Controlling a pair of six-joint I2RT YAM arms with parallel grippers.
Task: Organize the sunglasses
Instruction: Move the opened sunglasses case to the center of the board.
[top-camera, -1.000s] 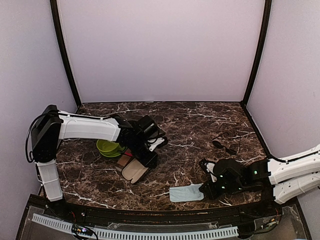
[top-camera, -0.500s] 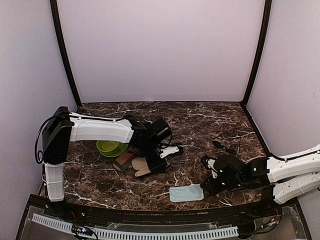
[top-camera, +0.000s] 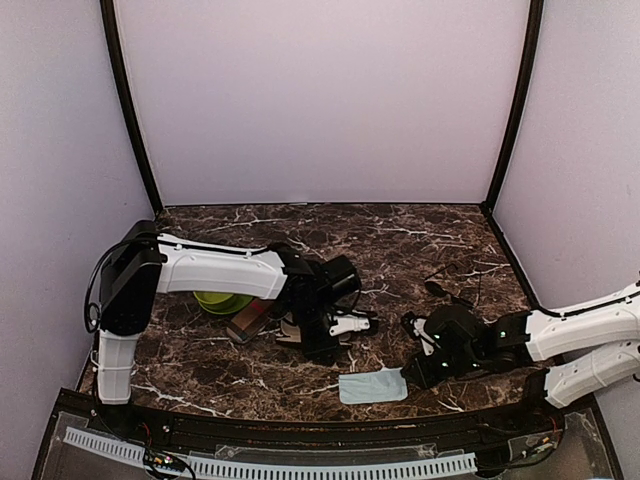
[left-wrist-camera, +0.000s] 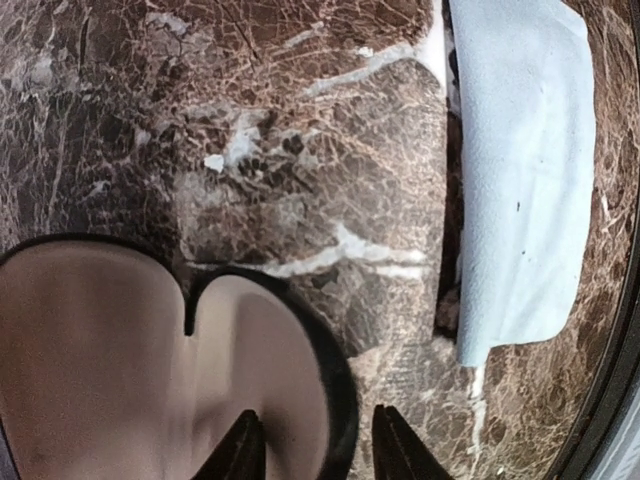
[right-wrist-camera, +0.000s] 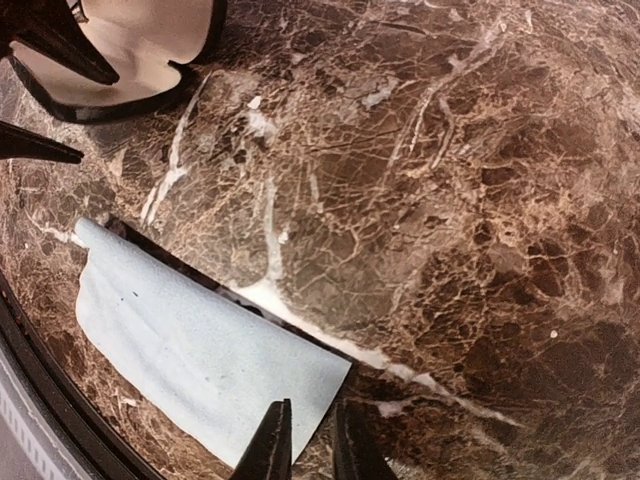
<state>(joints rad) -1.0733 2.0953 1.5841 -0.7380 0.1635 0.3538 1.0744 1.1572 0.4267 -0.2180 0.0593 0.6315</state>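
Your right end effector (right-wrist-camera: 305, 442) is nearer: the sunglasses (top-camera: 446, 291) lie on the counter (top-camera: 400, 230) just far of it, long axis roughly left-right. Its jaws are nearly together at the blue cloth (right-wrist-camera: 200, 350); whether they are pinching it, you can't tell. The left end effector (left-wrist-camera: 315, 452), jaws apart, is at the open case (left-wrist-camera: 100, 350).

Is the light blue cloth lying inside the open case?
No, the cloth lies on the marble table, apart from the open case.
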